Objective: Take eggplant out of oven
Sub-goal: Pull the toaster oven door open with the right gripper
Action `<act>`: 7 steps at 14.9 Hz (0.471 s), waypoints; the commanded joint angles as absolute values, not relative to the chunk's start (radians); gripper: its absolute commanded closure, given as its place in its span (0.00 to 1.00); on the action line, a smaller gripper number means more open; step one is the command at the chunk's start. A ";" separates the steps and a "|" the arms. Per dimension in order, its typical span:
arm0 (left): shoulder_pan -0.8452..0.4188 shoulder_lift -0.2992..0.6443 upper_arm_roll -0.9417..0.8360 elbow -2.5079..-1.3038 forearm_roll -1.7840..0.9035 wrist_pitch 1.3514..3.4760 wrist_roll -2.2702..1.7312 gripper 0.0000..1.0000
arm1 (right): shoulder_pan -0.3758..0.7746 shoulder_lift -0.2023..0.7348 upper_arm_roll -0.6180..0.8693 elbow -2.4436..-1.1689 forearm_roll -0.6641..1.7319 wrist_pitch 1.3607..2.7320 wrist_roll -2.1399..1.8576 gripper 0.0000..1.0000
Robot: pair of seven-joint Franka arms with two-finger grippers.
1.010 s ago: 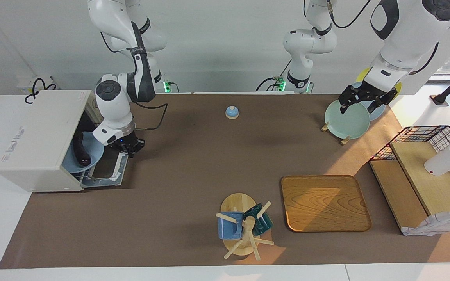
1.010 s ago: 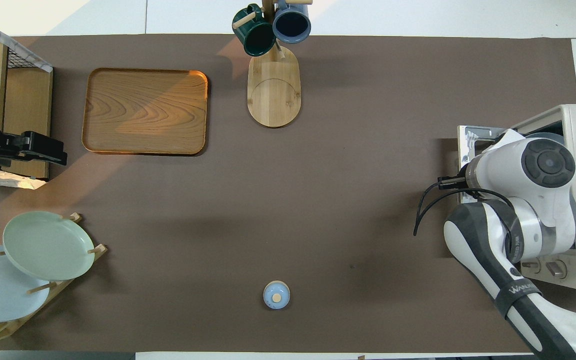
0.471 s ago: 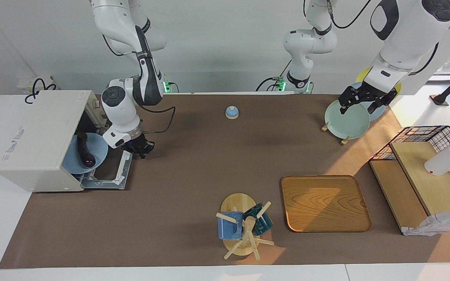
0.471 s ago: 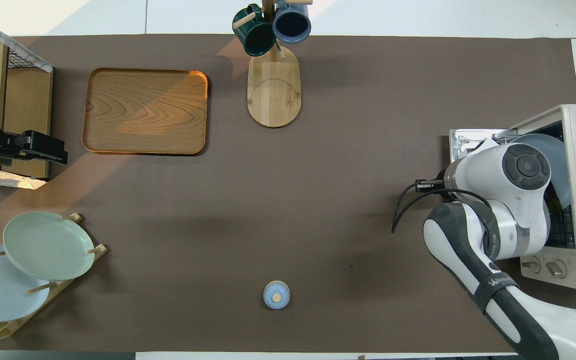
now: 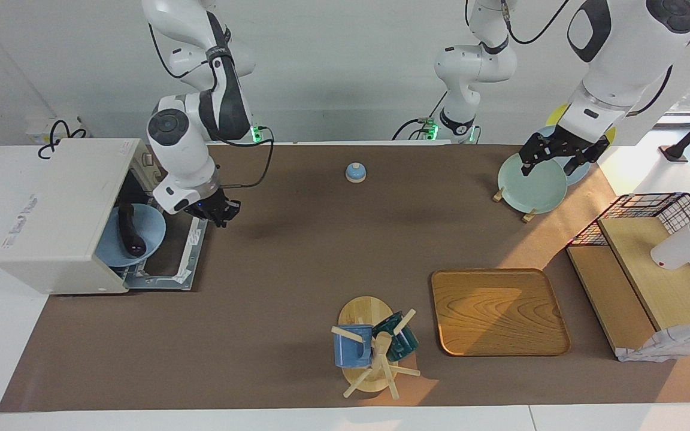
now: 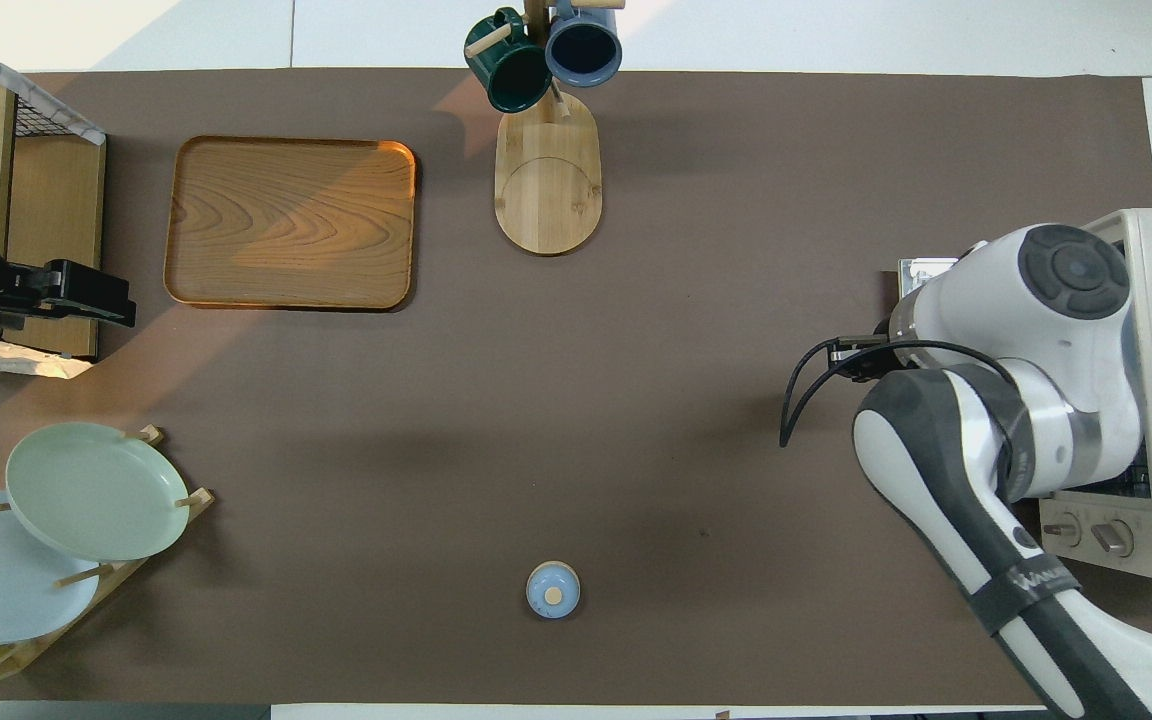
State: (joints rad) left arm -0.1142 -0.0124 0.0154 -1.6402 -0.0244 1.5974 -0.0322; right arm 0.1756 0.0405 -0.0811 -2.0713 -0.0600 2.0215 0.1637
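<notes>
**Eggplant lies on a blue plate at the mouth of the open oven**

The oven stands at the right arm's end of the table, and its door is folded down flat on the brown mat. A blue plate sticks half out of the opening, over the door. The eggplant lies on this plate, dark and glossy.

The right gripper hangs in the air by the door's outer edge, away from the oven and some way from the plate. It holds nothing and touches nothing. I cannot tell how far its fingers are open. In the overhead view the arm covers the gripper.

The left gripper waits high up by the wooden shelf, at the left arm's end of the table. Its fingers are spread wide and hold nothing.
</notes>
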 commanded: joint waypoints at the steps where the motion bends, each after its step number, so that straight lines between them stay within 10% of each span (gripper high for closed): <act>1: -0.115 -0.020 0.014 -1.657 -0.005 1.623 -0.037 0.00 | 0.108 0.029 -0.077 -2.080 -0.165 1.987 0.080 0.25; 7: -0.115 -0.023 0.014 -1.667 -0.005 1.637 -0.037 0.00 | 0.037 0.018 -0.075 -2.123 -0.235 2.020 -0.035 0.30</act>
